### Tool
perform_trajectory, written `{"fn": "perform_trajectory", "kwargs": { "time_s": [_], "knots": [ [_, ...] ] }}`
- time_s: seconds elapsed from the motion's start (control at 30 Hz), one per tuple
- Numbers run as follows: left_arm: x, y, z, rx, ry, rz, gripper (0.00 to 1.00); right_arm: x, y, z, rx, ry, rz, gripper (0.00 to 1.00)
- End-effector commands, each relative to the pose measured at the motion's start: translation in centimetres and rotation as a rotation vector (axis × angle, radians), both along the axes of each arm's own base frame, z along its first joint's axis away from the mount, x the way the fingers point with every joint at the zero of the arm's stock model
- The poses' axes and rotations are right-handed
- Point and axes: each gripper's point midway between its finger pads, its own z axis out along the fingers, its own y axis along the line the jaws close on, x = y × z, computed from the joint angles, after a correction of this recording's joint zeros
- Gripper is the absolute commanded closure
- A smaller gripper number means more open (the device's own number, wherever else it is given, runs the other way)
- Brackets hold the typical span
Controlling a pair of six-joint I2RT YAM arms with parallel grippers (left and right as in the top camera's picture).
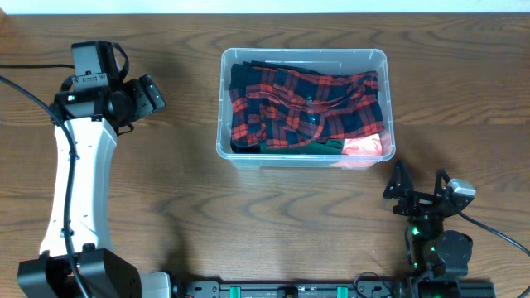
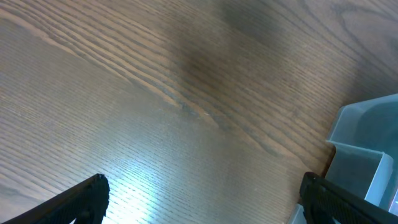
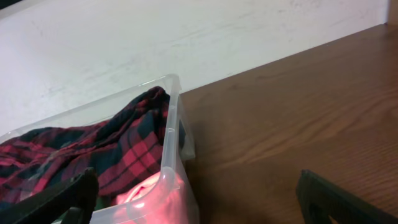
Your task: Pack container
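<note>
Starting from the robot's side of the wooden table [image 1: 248, 223]: the right gripper [image 1: 421, 178] sits low at the near right. It's pointed toward the far edge with its jaws spread wide and nothing between them. In its wrist view the two black fingers [image 3: 56, 199] poke in from the bottom corners, well apart, the left one over the container and the right one over bare wood. The near right corner of the container is just ahead and to the left.

The container [image 1: 303, 52] is the clear plastic bin. It sits upright around the middle of the table, a bit toward the far side, long side facing the robot. It's pretty much stuffed. A red and navy plaid fabric [image 1: 306, 108] is bunched across most of it and humps up near the rim. A pink piece [image 1: 368, 147] is tucked into the near right corner, pressed against the wall. There's a sliver of dark green next to that along the near wall, can't tell what it is.

Off to the left, the white arm link [image 1: 79, 182] runs away from the base, and the left gripper [image 1: 153, 93] is at the end, pointed mostly down at the table, well clear of the bin. Its jaws are wide apart too, holding nothing. Its camera shows mostly wood grain, with a corner of the bin at the right edge.

Past the table's far edge there's a plain white wall [image 3: 186, 37].
</note>
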Motion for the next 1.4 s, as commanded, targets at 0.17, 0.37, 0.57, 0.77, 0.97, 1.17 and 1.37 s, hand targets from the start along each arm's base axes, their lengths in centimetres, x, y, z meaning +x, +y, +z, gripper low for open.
{"fn": "perform_trajectory", "kwargs": {
  "time_s": [0.17, 0.37, 0.57, 0.77, 0.97, 1.17, 1.37],
  "knots": [
    [-0.1, 0.4, 0.4, 0.013, -0.008, 0.013, 0.02, 0.0, -0.3, 0.0, 0.008, -0.001, -0.014, 0.01],
    [-0.1, 0.4, 0.4, 0.013, -0.008, 0.013, 0.02, 0.0, -0.3, 0.0, 0.008, -0.001, -0.014, 0.01],
    [0.0, 0.4, 0.2, 0.013, -0.003, 0.013, 0.02, 0.0, -0.3, 0.0, 0.008, -0.001, -0.014, 0.01],
    [-0.3, 0.4, -0.5, 0.01, 0.017, 0.012, 0.02, 0.0, -0.3, 0.0, 0.008, -0.001, -0.014, 0.01],
    [-1.0, 0.2, 1.5, 0.018, -0.04, 0.013, 0.02, 0.0, -0.3, 0.0, 0.008, -0.001, -0.014, 0.01],
    [-3.4, -0.1, 6.6, 0.039, -0.19, 0.014, 0.02, 0.0, -0.3, 0.0, 0.008, -0.001, -0.014, 0.01],
    [-6.8, -0.6, 12.8, 0.067, -0.386, 0.015, 0.02, 0.0, -0.3, 0.0, 0.008, -0.001, -0.014, 0.01]
  ]
}}
